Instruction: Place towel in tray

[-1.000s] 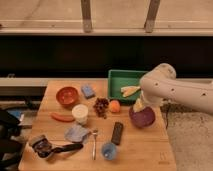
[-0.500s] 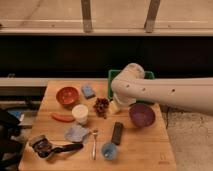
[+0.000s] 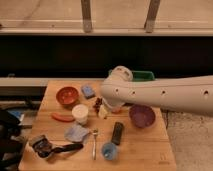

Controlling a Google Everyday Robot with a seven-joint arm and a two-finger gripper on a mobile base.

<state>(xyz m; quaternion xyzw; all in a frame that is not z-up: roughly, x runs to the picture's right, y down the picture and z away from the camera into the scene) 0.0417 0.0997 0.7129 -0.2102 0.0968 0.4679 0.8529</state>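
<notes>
I record a wooden table (image 3: 150, 150) on speckled grey floor (image 3: 192, 145). Behind it runs a dark wall band (image 3: 60, 60) under a pale sill (image 3: 45, 31), with two metal uprights (image 3: 86, 14) above. Lighting is dim.

Your arm (image 3: 155, 95) swung left; gripper (image 3: 108, 107) now hangs left of the purple bowl (image 3: 142, 115), arm hiding most of the green tray (image 3: 145, 75) behind it.

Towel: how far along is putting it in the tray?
Nothing looks done: the crumpled pale blue cloth towel lies on the wooden table, outside the green plastic tray. In hand: the arm's tool hangs over mid-table, apart from the towel. Left: grasping and carrying it over.
</notes>
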